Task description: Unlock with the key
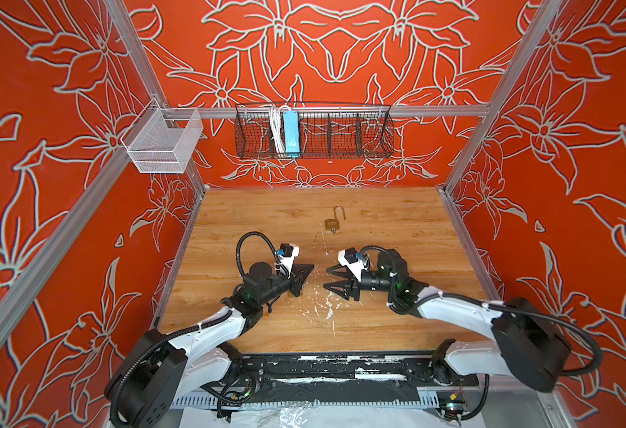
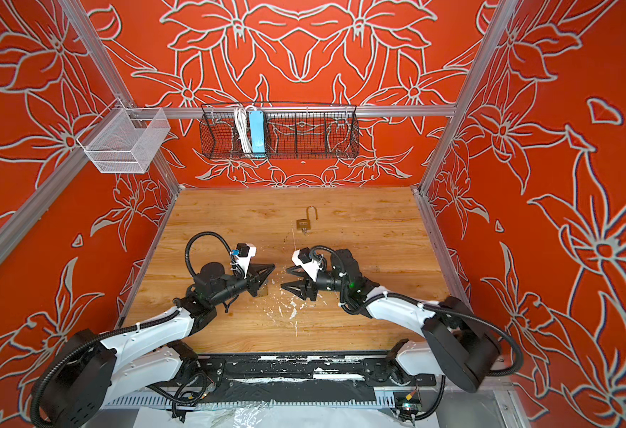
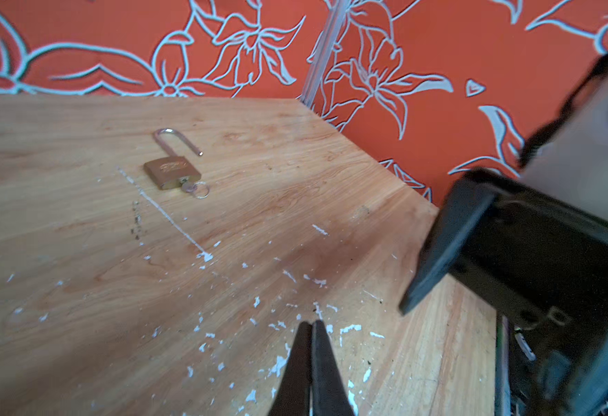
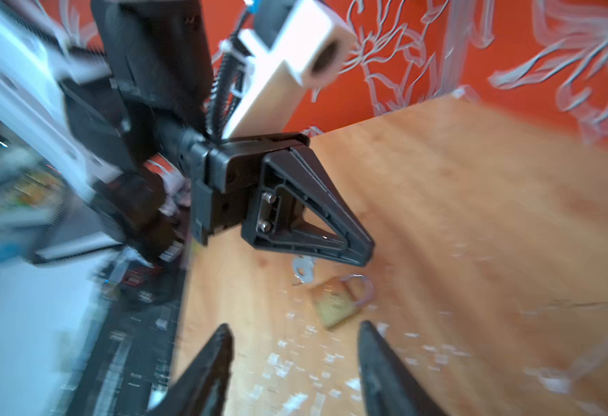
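Observation:
A brass padlock lies at the far middle of the wooden table with its shackle swung open. A key on a small ring sticks in its keyhole. In the right wrist view a second brass padlock, blurred, lies on the table under my left gripper, with a silver key beside it. My left gripper is shut with nothing between its fingers. My right gripper faces it, open and holding nothing.
White paint flecks cover the table between the grippers. A black wire basket hangs on the back rail and a white mesh basket on the left side rail. Red patterned walls close in three sides. A black rail runs along the front edge.

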Controlling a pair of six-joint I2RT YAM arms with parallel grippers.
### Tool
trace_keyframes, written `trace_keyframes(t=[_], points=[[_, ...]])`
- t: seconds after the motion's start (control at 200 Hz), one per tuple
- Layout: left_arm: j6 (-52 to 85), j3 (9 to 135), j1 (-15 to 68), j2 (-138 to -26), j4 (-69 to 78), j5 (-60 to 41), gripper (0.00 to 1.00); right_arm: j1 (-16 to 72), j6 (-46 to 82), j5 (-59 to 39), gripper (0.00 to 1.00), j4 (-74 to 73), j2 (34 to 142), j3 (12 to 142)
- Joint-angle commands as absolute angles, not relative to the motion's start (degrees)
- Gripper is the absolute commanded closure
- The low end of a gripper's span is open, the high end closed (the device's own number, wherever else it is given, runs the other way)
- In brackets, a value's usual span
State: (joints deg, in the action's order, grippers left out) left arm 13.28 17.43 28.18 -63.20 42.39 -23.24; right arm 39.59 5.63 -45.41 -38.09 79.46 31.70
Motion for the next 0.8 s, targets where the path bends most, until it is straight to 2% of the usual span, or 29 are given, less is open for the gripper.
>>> trace_keyframes(t=[0.0,0.14,0.28,0.796], points=[[12.59,16.85,28.39,-63.71,56.5,-26.73,1.0,39.11,13.83,-54.98,0.51,-45.18,82.86,32.35],[16.0,16.16,28.39,-65.23,61.48,-26.9,1.0,39.11,14.29,-53.94,0.52,-45.96,83.61,32.33],[19.1,17.08,28.39,-67.27,64.01,-29.26,1.0,39.19,16.77,-53.66,0.59,-52.2,83.62,30.87],[24.56,17.42,29.26,-73.34,72.25,-31.97,1.0,40.86,16.96,-51.02,0.62,-53.93,85.25,30.92]])
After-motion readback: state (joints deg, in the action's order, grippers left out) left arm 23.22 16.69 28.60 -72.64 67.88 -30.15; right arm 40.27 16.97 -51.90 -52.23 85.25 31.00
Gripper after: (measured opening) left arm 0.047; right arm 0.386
